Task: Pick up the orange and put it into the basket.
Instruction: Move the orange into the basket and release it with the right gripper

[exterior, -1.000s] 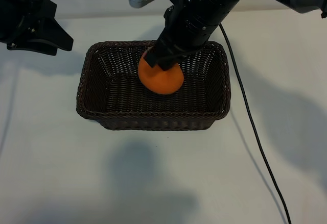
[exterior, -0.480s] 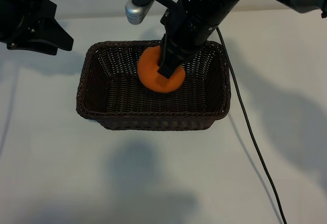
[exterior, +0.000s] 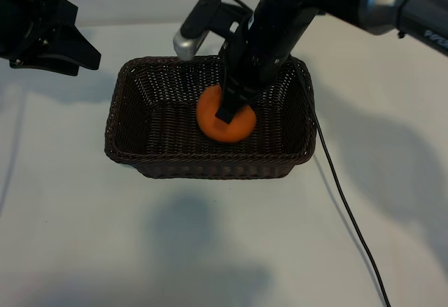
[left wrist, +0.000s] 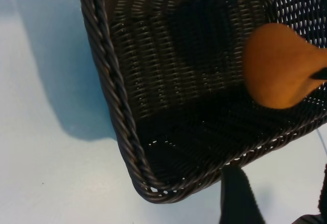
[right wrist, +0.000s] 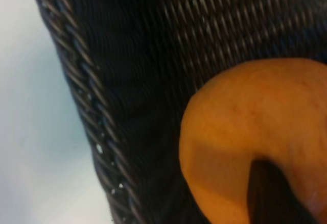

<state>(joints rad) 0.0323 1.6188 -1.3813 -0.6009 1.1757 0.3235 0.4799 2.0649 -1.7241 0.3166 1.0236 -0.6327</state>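
Already the carrying part of the task is looking nearly finished; the right pincer [exterior: 231, 115] is reaching down inside the basket [exterior: 133, 122] with its fingers clamped on the orange [exterior: 224, 125], which is sitting low over the woven floor, toward the basket's middle and right half; whether the fruit is touching the wicker yet I cannot tell, though the left wrist view is showing it close against the weave; what seems to be remaining is the release and the arm's withdrawal; the left pincer [exterior: 80, 52] is hanging parked beyond the basket's left corner above the bench [exterior: 84, 237], its fingers standing apart and holding nothing; compared with the frames from a moment ago, the orange is now riding lower and a little nearer the basket's near wall, where before it was hovering up around rim level by the far side; the right wrist is also rolled differently, while the left arm and the basket are sitting where they were.
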